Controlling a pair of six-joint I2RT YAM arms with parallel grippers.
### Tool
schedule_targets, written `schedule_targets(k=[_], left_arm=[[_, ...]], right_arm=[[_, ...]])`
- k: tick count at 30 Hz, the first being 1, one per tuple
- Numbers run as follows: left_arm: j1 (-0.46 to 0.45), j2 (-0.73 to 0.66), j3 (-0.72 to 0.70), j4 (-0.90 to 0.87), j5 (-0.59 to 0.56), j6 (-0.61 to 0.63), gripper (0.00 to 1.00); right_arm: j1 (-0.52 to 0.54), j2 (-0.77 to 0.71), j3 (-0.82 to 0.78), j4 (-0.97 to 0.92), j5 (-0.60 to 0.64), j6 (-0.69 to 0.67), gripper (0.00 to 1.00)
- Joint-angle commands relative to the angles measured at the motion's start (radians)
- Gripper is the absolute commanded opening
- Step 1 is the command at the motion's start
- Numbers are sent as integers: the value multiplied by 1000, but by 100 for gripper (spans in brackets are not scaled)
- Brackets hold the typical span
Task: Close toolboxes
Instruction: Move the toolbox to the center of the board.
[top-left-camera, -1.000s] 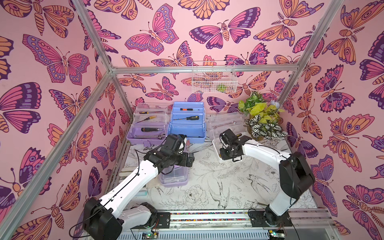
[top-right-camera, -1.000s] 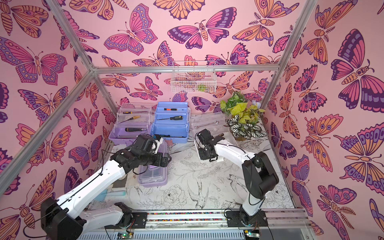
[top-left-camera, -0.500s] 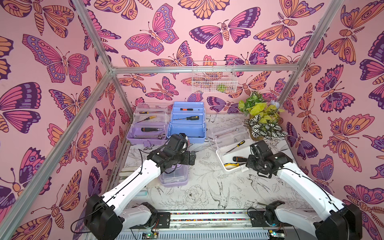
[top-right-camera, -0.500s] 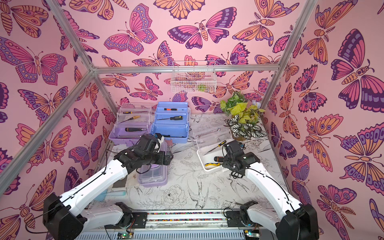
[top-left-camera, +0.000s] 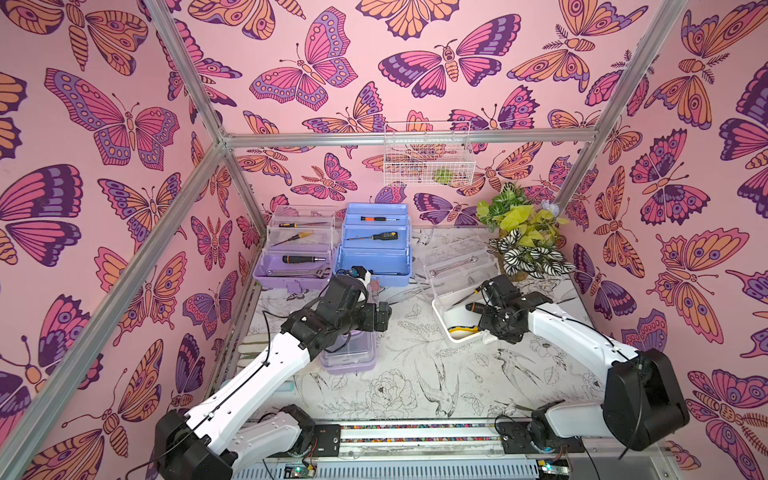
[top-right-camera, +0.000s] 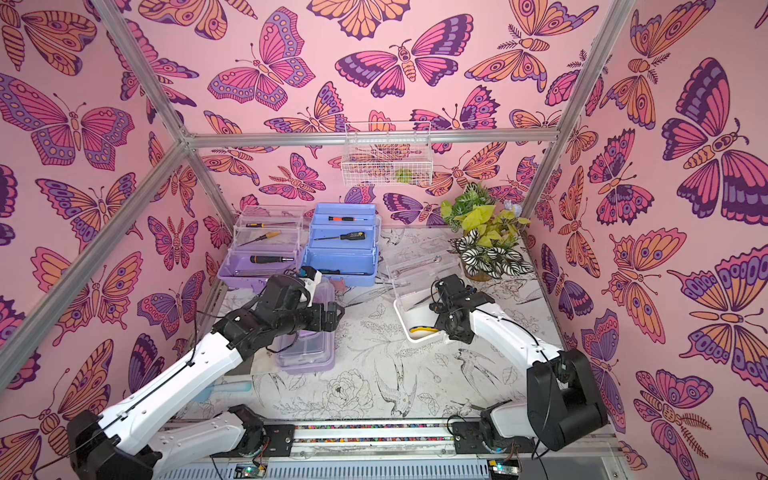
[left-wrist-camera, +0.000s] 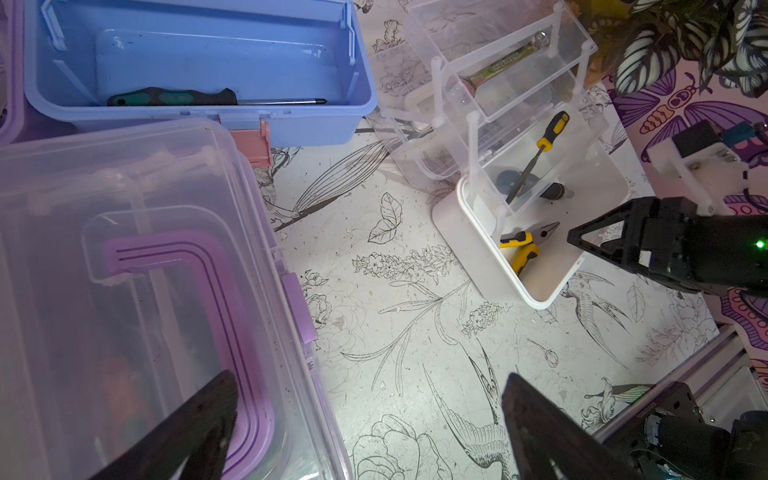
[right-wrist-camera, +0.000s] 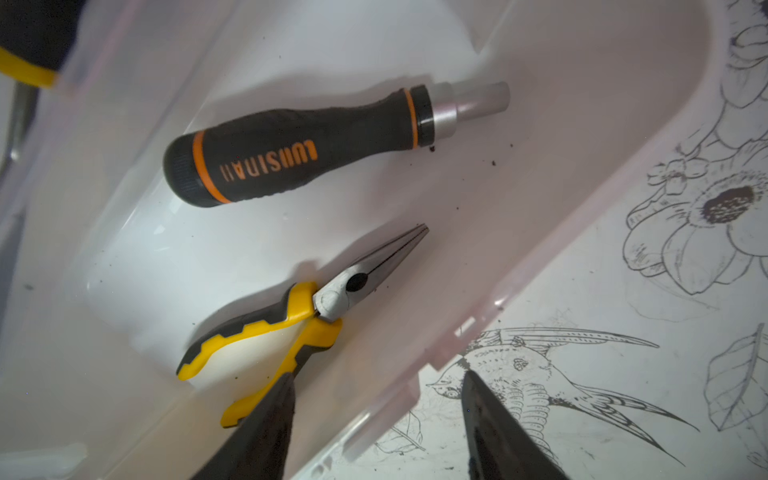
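White toolbox (top-left-camera: 441, 320), open — right gripper (right-wrist-camera: 376, 374) has swung round astride its rim, spread like the left gripper (left-wrist-camera: 370, 376); closing seems next.

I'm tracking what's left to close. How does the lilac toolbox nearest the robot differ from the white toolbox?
The near lilac toolbox has its clear lid down, handle flat; the white toolbox stands open, clear trays fanned out. The lilac one's contents blur behind its lid; the white one's pliers lie exposed. The right hand straddles the white one's wall; the left hand hangs over the lilac one. Both rest on the table.
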Motion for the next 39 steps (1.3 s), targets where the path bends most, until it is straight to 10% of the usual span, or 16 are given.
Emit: schedule_targets(k=[1, 28, 39], left_arm=[[-2, -8, -17, 7, 3, -9, 98], [61, 176, 20, 36, 123, -126, 87], [58, 263, -73, 183, 207, -196, 63]], right_arm=[[5, -6, -24, -13, 1, -14, 59], [-70, 21, -23, -36, 172, -452, 0], [-159, -1, -5, 60, -164, -564, 0]])
